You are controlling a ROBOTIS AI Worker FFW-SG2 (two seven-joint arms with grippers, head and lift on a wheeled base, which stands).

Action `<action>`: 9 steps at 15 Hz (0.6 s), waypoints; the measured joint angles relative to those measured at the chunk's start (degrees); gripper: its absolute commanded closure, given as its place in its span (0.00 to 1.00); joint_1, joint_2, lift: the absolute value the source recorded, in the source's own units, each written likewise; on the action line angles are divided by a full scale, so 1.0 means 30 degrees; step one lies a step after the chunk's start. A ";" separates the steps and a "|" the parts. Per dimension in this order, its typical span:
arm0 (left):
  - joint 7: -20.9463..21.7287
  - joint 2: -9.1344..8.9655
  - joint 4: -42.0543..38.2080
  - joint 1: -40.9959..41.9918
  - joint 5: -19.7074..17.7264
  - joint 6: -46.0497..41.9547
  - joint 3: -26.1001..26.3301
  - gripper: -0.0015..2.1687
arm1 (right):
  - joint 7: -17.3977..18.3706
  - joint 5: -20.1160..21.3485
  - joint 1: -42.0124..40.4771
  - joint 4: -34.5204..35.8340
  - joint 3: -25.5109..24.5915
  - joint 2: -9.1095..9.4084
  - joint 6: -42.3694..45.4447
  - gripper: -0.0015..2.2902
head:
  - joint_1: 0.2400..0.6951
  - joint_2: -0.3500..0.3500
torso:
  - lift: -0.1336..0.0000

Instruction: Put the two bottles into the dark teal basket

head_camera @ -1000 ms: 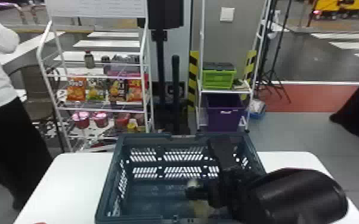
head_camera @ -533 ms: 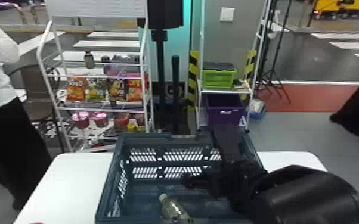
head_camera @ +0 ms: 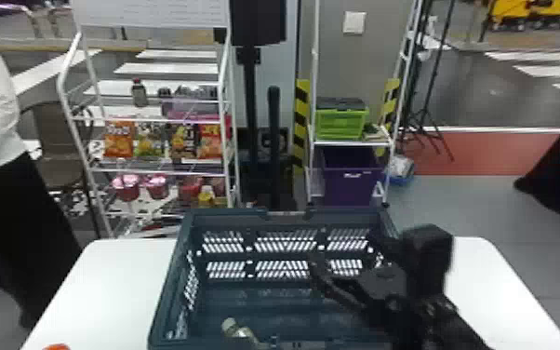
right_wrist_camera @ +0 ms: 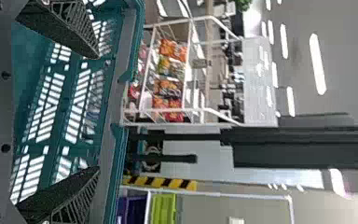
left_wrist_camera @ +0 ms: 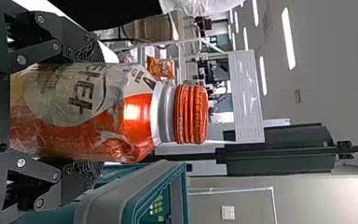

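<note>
Bottle (left_wrist_camera: 93, 135) with an orange cap is squeezed between the left gripper's (left_wrist_camera: 89, 112) fingers, left of the dark teal basket (head_camera: 163, 298). Another bottle (head_camera: 245, 333) is inside the basket's near left part, and the right gripper (head_camera: 345, 253) is over its right side, fingers apart. Behind the basket, to the left, is a snack rack (head_camera: 156, 171).

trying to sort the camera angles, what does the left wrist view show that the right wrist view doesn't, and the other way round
Left wrist view adds: the orange-capped bottle, held between the left fingers.
Right wrist view adds: the right fingers, standing apart, the purple bin and some green leaves.
Both share: the teal basket, orange snack packaging, the white board and the black stand.
</note>
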State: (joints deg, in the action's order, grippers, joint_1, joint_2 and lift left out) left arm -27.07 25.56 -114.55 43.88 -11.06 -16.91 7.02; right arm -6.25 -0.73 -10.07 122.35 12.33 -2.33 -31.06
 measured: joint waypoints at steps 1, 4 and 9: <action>0.0000 -0.0032 0.0002 0.0011 0.0011 0.0000 -0.0013 0.91 | -0.0087 -0.0035 -0.1401 0.0716 -0.0647 -0.0191 0.1118 0.01 | 0.57 0.50 | 1.00; -0.0029 -0.0188 -0.0059 0.0024 0.0055 0.0000 -0.0076 0.91 | -0.0253 -0.0216 -0.5314 0.2067 -0.2450 -0.0547 0.5249 0.01 | 0.57 0.50 | 1.00; -0.0145 -0.0572 -0.0306 0.0272 0.0448 -0.0051 -0.0080 0.91 | -0.1934 -0.1312 -1.1222 0.1920 -0.4999 -0.0375 1.3297 0.01 | 0.57 0.50 | 1.00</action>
State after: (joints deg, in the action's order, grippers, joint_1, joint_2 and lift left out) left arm -27.51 23.84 -115.47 44.70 -9.71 -17.07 6.78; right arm -12.05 -4.66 -43.74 128.11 -2.66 -3.46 8.83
